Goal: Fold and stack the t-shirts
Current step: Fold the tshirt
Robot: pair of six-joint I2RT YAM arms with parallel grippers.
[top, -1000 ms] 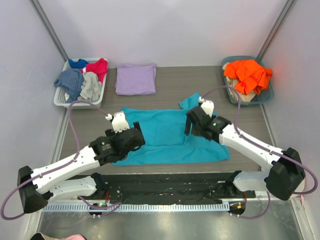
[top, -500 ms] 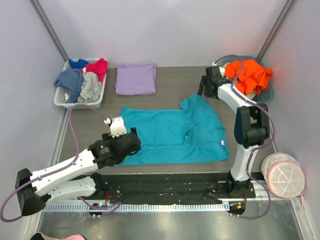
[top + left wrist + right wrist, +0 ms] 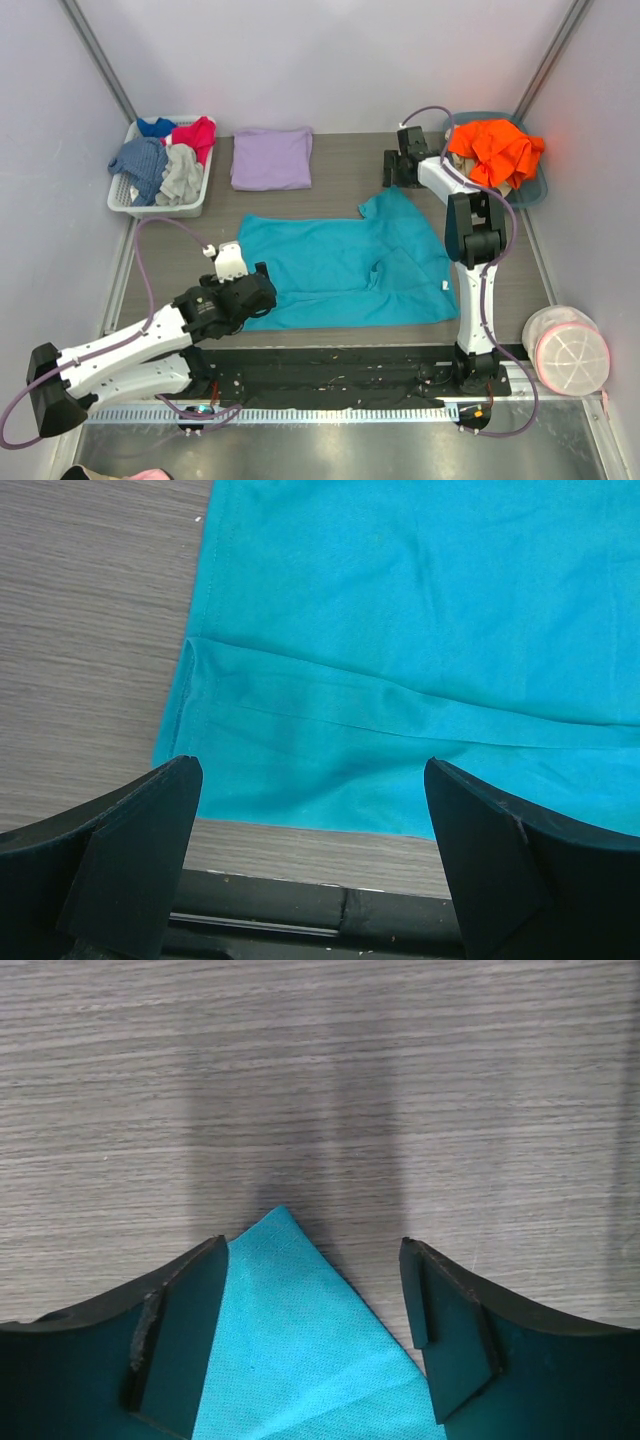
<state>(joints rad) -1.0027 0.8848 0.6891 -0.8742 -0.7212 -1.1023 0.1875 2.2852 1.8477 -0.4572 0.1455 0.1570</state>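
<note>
The teal t-shirt (image 3: 340,270) lies spread flat mid-table, with one sleeve pointing to the far right. Behind it rests the lavender t-shirt (image 3: 271,158), folded into a square. My left gripper (image 3: 248,293) hovers open over the teal shirt's near-left corner. In the left wrist view that gripper (image 3: 310,780) is empty, and the hem (image 3: 400,600) lies below it. My right gripper (image 3: 397,172) points down at the far sleeve tip. In the right wrist view it (image 3: 312,1310) stands open, with the teal tip (image 3: 290,1340) lying loose between its fingers.
A white basket (image 3: 124,203) of red, blue and grey garments sits at the far left. A teal tray (image 3: 535,192) with an orange garment (image 3: 495,150) is at the far right. A round white tub (image 3: 566,351) stands off the table's near right. A black rail (image 3: 340,370) runs along the near edge.
My right arm swung from the right side of the teal shirt to its far sleeve tip. My left gripper drew back toward the shirt's near-left corner.
</note>
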